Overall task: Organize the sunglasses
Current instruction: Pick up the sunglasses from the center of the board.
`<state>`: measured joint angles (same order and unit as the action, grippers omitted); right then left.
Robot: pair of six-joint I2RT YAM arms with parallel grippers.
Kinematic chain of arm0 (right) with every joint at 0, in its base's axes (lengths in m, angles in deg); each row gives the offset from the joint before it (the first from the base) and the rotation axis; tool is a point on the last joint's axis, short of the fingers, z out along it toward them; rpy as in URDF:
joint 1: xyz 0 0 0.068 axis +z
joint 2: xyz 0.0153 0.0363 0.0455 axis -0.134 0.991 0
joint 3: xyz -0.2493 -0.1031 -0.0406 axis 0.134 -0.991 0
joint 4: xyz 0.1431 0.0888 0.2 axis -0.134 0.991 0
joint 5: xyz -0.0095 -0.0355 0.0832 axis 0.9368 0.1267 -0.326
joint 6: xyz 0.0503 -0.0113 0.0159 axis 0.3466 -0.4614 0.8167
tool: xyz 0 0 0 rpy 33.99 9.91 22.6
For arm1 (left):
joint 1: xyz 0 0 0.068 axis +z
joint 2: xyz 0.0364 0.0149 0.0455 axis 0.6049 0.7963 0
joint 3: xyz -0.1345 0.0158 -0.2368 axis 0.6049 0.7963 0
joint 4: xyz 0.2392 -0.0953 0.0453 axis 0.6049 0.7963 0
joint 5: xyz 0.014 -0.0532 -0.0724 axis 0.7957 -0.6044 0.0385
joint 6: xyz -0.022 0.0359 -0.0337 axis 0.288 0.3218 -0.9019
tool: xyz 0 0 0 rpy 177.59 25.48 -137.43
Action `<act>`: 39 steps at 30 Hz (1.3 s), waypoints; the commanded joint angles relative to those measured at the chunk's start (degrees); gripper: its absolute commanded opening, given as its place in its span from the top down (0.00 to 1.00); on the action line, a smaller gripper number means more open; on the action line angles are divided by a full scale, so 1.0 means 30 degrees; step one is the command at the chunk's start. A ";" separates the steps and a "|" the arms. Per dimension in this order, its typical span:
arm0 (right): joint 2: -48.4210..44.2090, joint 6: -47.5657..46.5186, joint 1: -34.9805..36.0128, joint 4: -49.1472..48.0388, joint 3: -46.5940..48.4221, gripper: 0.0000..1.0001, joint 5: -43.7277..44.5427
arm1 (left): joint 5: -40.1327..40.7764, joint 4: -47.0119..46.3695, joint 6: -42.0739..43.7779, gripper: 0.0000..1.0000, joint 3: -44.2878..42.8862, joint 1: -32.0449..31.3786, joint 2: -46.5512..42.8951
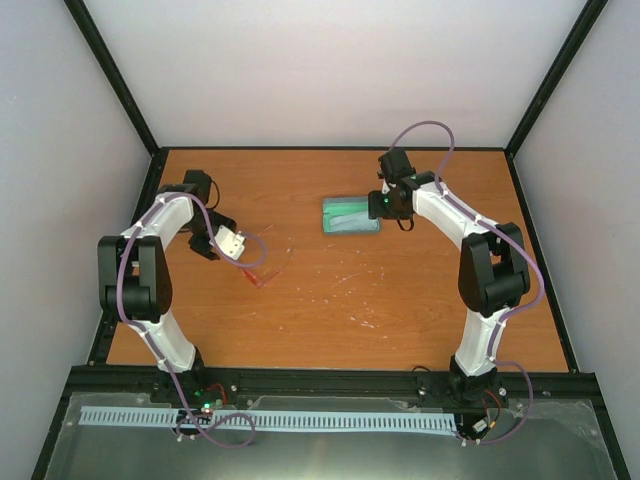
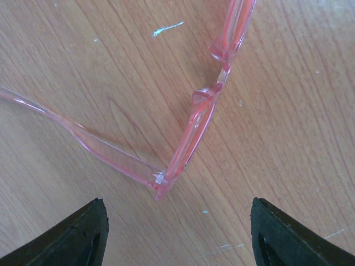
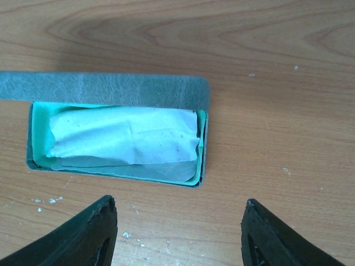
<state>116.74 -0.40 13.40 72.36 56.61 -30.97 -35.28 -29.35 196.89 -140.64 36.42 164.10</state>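
Holds left pincer (image 2: 177, 208) open above the sunglasses (image 2: 191, 127) hinge corner, right pincer (image 3: 178, 202) open above the open case (image 3: 111, 88), bare worktop (image 1: 400, 300) around.

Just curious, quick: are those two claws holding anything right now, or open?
Left gripper: open, empty, the sunglasses lying just ahead of it.
Right gripper: open, empty, by the open case.

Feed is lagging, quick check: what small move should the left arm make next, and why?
Probably ease the left gripper forward and down over the sunglasses: its jaws stand open and empty, the frame's corner just ahead of them. The case lies open, cloth inside.
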 commanded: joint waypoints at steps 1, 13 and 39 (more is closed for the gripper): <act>-0.0595 0.0335 0.0083 -0.0481 -0.0625 0.40 -0.0267 | -0.0359 -0.0183 0.4512 0.31 0.0216 -0.0344 -0.0323; -0.0844 0.0368 0.0081 -0.0556 -0.0962 0.40 -0.0346 | -0.0092 -0.0985 0.3142 0.48 0.0188 -0.0925 0.1189; -0.1348 0.0457 0.0074 -0.0661 -0.1529 0.40 -0.0520 | 0.1197 -0.2452 0.0445 0.86 0.1818 -0.1186 0.1876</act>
<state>114.21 0.43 13.40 70.98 51.76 -32.50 -31.67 -35.99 197.92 -135.43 33.27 168.82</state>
